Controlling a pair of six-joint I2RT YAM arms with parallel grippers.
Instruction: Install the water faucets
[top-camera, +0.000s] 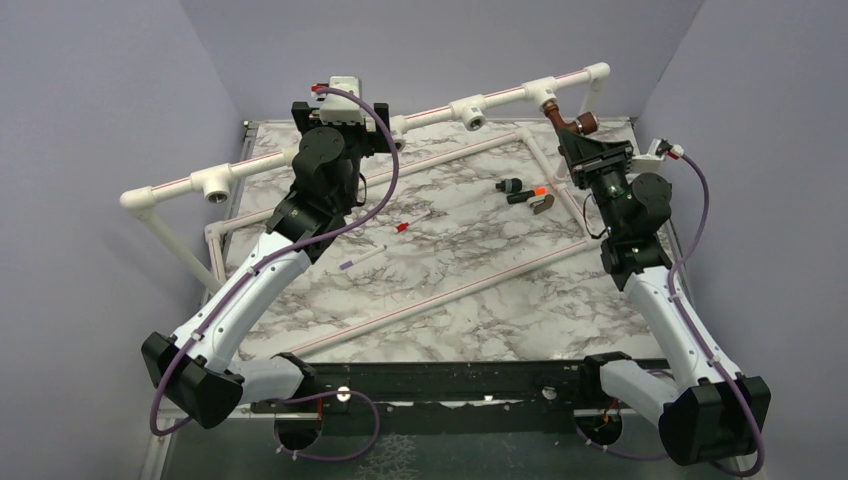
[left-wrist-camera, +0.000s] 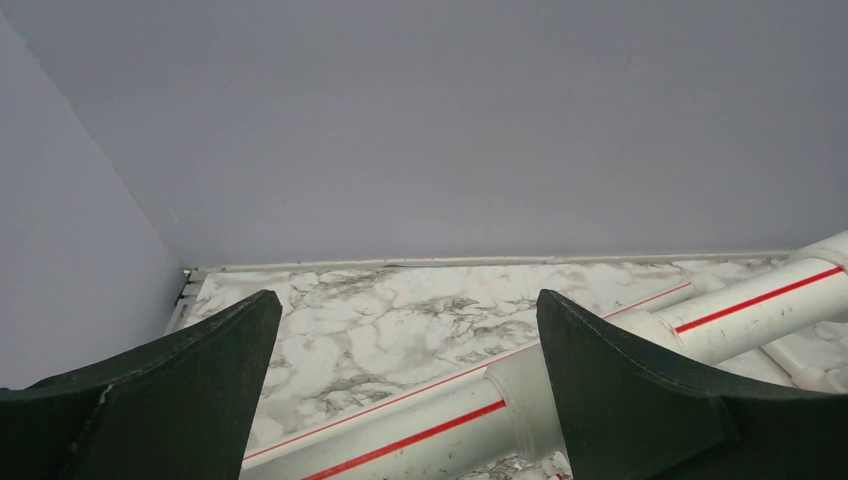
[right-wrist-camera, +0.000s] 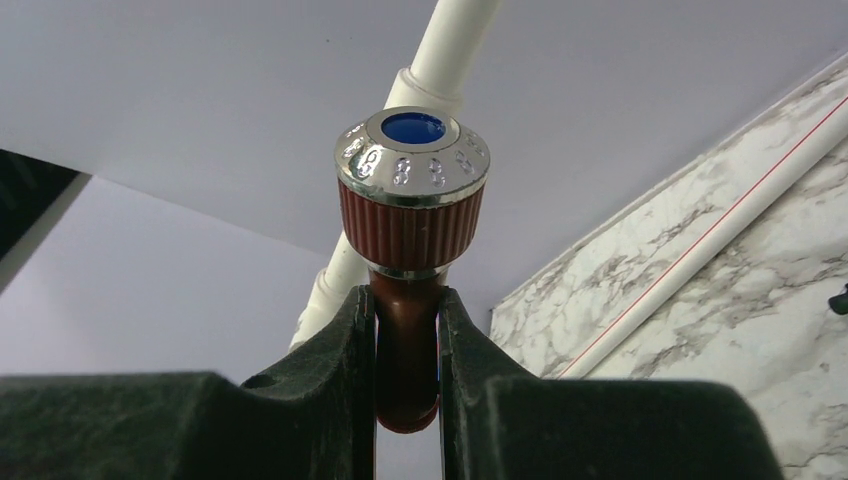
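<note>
A reddish-brown water faucet (top-camera: 566, 124) with a ribbed knob and silvery blue-capped end (right-wrist-camera: 412, 170) hangs at the right white tee (top-camera: 543, 92) of the raised pipe (top-camera: 430, 115). My right gripper (top-camera: 578, 140) is shut on the faucet's body; in the right wrist view the fingers (right-wrist-camera: 352, 340) press it from both sides. My left gripper (top-camera: 372, 128) is open and empty at the pipe's left-middle part; in the left wrist view its fingers (left-wrist-camera: 620, 370) stand wide apart over the red-striped pipe (left-wrist-camera: 420, 430).
Three more tees with open sockets sit on the pipe, right of middle (top-camera: 470, 110), beside my left gripper and at left (top-camera: 213, 185). Small dark parts with an orange piece (top-camera: 525, 192) lie on the marble table (top-camera: 450, 290). Red-tipped (top-camera: 403, 227) and purple-tipped (top-camera: 347, 264) sticks lie mid-table. Grey walls surround.
</note>
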